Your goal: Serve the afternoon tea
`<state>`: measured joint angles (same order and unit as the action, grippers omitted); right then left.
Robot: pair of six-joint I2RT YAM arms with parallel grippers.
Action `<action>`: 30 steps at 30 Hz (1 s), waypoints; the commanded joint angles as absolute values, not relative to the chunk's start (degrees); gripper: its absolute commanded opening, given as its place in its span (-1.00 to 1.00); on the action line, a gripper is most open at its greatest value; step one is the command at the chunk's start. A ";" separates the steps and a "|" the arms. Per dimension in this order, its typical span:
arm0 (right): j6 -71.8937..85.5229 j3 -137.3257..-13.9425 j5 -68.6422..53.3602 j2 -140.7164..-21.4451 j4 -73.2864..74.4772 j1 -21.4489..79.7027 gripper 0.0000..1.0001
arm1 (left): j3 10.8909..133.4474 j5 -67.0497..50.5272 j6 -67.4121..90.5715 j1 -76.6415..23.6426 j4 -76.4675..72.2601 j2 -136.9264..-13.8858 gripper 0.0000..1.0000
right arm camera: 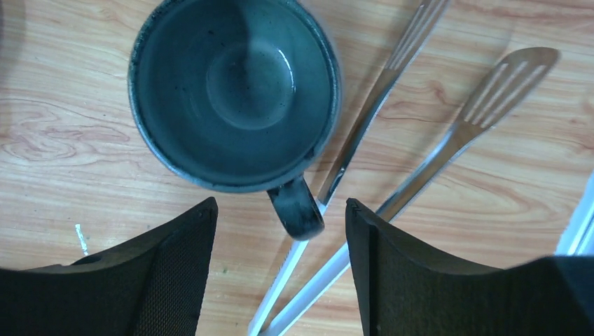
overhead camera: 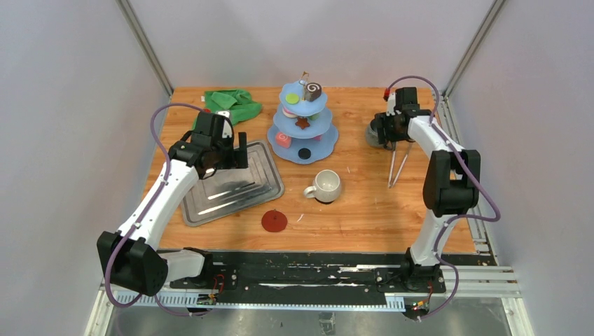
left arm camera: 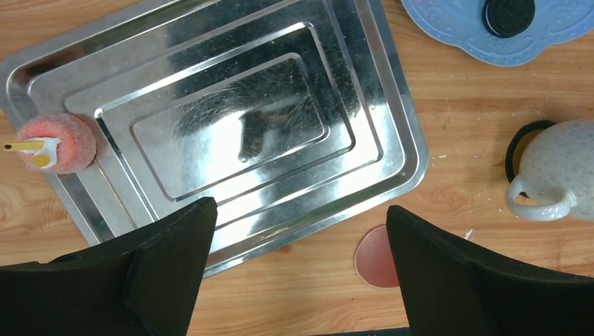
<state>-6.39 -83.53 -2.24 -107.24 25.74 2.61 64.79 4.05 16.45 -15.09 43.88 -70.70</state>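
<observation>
On the blue three-tier stand [overhead camera: 319, 143] sit a brown swirl roll [overhead camera: 313, 91], a green disc [overhead camera: 291, 99], a brown star [overhead camera: 302, 124], a pink roll [overhead camera: 282, 139] and a black disc [overhead camera: 303, 152] [left arm camera: 508, 15]. A pink sweet [left arm camera: 56, 142] with a yellow stick lies on the steel tray's corner. The white mug [overhead camera: 326, 185] [left arm camera: 557, 171] stands on a black coaster. My left gripper [overhead camera: 235, 154] [left arm camera: 301, 231] hangs open and empty over the tray's near edge. The right gripper [overhead camera: 384, 133] [right arm camera: 280, 210] is open above the grey-green mug [right arm camera: 235, 91], whose handle [right arm camera: 298, 208] points between the fingers, untouched.
The steel tray [overhead camera: 210, 203] [left arm camera: 392, 105] lies left of centre, the green cloth [overhead camera: 233, 103] behind it. A red coaster [overhead camera: 274, 220] [left arm camera: 371, 260] lies near the front. Metal tongs [overhead camera: 398, 164] [right arm camera: 392, 140] lie beside the grey-green mug, partly under its handle.
</observation>
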 commanded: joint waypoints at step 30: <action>0.50 -74.10 2.71 -78.47 31.94 29.89 -0.99 | 63.86 5.11 16.39 -15.45 43.48 -68.38 0.94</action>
<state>-0.86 -76.25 0.75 -85.84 33.30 19.55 64.79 4.16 16.49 -15.09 43.86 -69.84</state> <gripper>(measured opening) 0.191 0.963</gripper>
